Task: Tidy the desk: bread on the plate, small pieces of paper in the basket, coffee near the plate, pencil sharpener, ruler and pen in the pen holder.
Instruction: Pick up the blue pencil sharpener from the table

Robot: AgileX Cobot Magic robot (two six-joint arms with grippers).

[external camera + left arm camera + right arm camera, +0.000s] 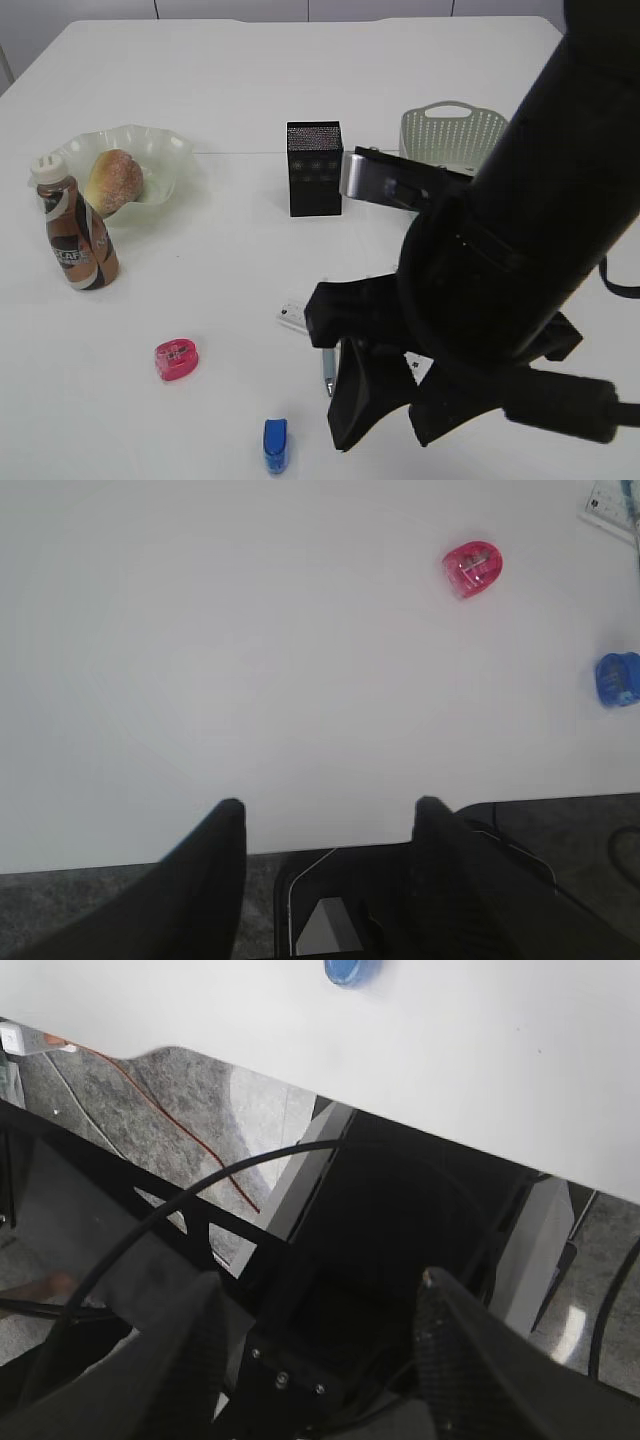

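Both jaws spread, empty; only exterior view shows bread (114,179) on plate (172,150).

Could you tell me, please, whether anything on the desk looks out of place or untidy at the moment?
Yes: a pink pencil sharpener and a blue one lie loose near the front edge, far from the black pen holder. Nothing looks spilled or damaged.

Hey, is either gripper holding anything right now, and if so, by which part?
Nothing is held. The left gripper is open over bare desk, and the right gripper is open past the desk edge.
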